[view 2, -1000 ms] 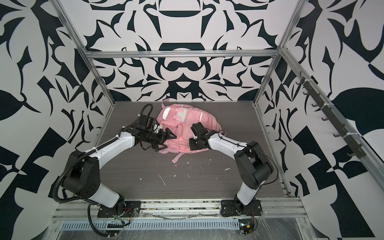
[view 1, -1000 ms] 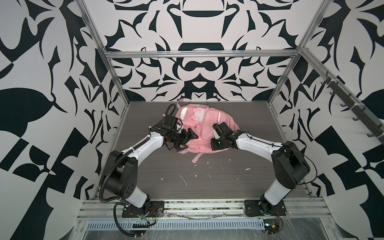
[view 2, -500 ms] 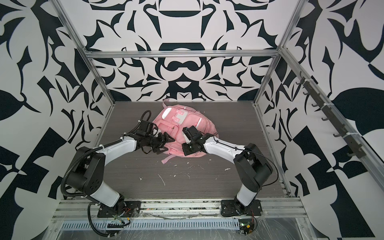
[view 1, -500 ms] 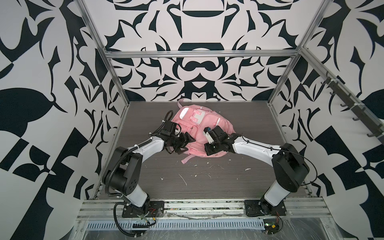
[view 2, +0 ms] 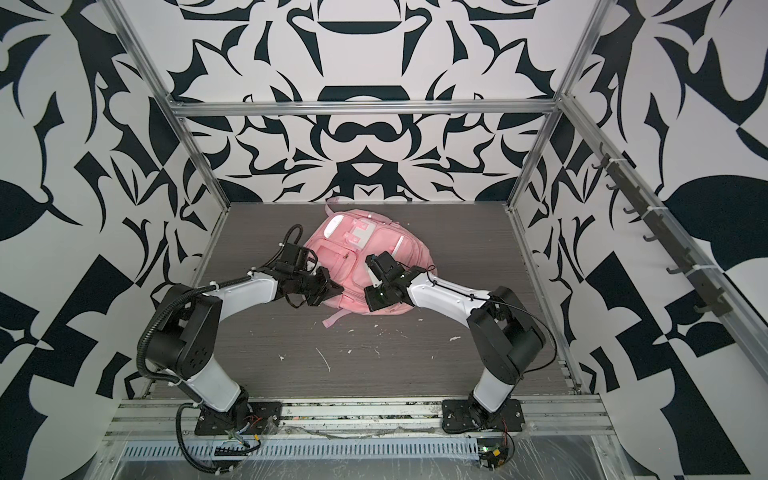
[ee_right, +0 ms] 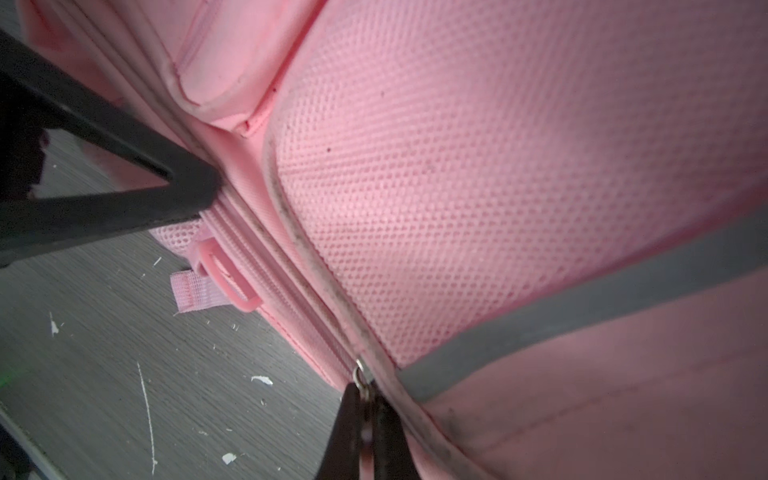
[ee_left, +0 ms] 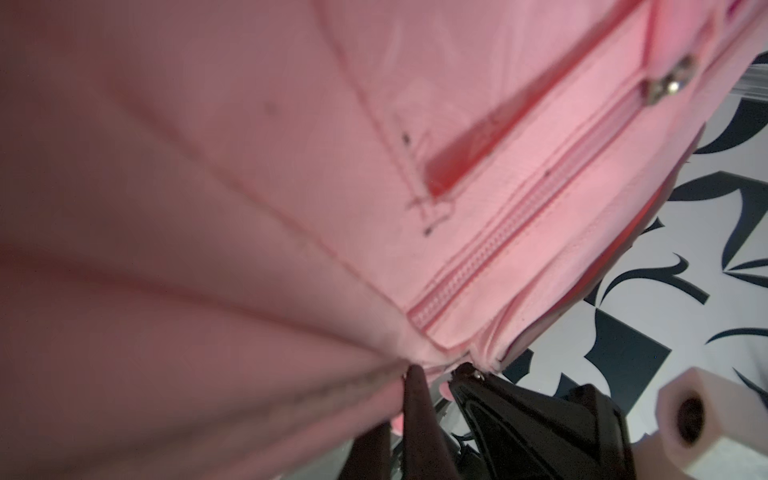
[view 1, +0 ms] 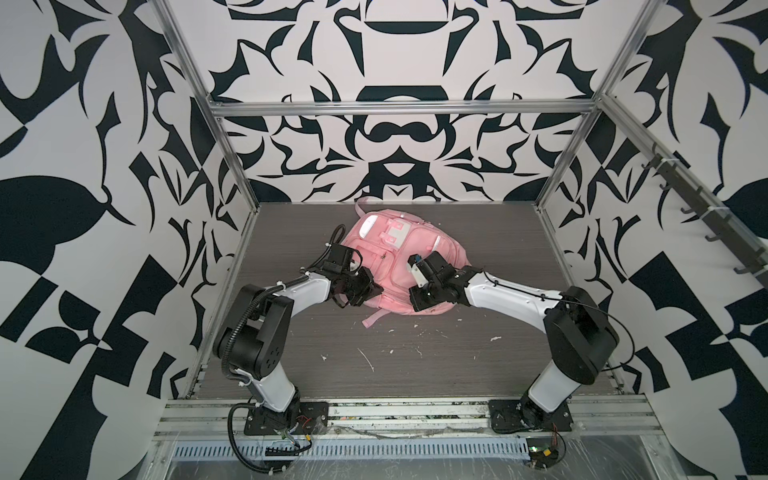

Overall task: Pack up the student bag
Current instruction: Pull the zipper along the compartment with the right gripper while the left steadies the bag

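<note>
The pink student bag (view 1: pixel 399 257) (view 2: pixel 365 249) lies front side up at the back middle of the dark table. At the bag's lower left edge, my left gripper (view 1: pixel 374 291) (view 2: pixel 337 288) (ee_left: pixel 438 368) is shut, pinching a fold of pink fabric at the end of a zip seam (ee_left: pixel 519 232). My right gripper (view 1: pixel 417 305) (view 2: pixel 371 305) (ee_right: pixel 365 388) is shut on a metal zipper pull (ee_right: pixel 360 374) on the bag's lower right edge, beside the mesh side pocket (ee_right: pixel 498 166). A left finger (ee_right: pixel 166 187) presses the same zip line further along.
A loose pink strap end (view 1: pixel 372 319) (ee_right: pixel 187 293) trails from the bag toward the front. White scraps (view 1: pixel 368 359) dot the table (view 1: pixel 478 365) in front of the bag. A rail of hooks (view 1: pixel 706 216) runs along the right wall.
My left gripper has closed on the bag's edge. My right gripper has moved left and toward the front along the bag's lower edge, still shut on the pull. The bag has shifted slightly.
</note>
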`<move>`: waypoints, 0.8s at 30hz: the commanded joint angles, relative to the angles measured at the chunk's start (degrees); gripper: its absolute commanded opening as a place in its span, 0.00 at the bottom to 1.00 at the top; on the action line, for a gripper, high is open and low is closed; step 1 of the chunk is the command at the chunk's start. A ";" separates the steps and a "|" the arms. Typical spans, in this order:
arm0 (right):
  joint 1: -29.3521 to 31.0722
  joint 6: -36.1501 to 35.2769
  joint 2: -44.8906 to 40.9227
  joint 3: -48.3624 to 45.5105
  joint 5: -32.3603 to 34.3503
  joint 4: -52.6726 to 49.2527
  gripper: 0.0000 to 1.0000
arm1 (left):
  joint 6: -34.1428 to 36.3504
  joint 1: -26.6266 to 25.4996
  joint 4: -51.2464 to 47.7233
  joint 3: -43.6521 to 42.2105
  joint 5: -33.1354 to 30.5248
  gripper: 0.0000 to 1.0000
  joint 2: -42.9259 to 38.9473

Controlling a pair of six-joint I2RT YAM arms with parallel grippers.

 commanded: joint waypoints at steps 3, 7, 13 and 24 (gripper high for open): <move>0.43 -0.32 -3.99 1.18 1.81 -4.35 0.00 | 0.97 2.20 -1.08 0.66 -1.24 0.00 0.53; 0.46 -0.52 -6.33 0.43 3.65 -7.53 0.00 | 1.98 5.01 -1.19 0.88 -1.27 0.00 1.05; -0.26 -4.20 -10.91 -2.68 7.78 -12.58 0.00 | 5.40 8.09 -3.52 3.54 -2.04 0.00 1.42; -6.08 -10.96 -13.04 -1.11 8.61 -18.36 0.00 | 10.20 11.03 -8.07 5.69 -4.01 0.00 1.07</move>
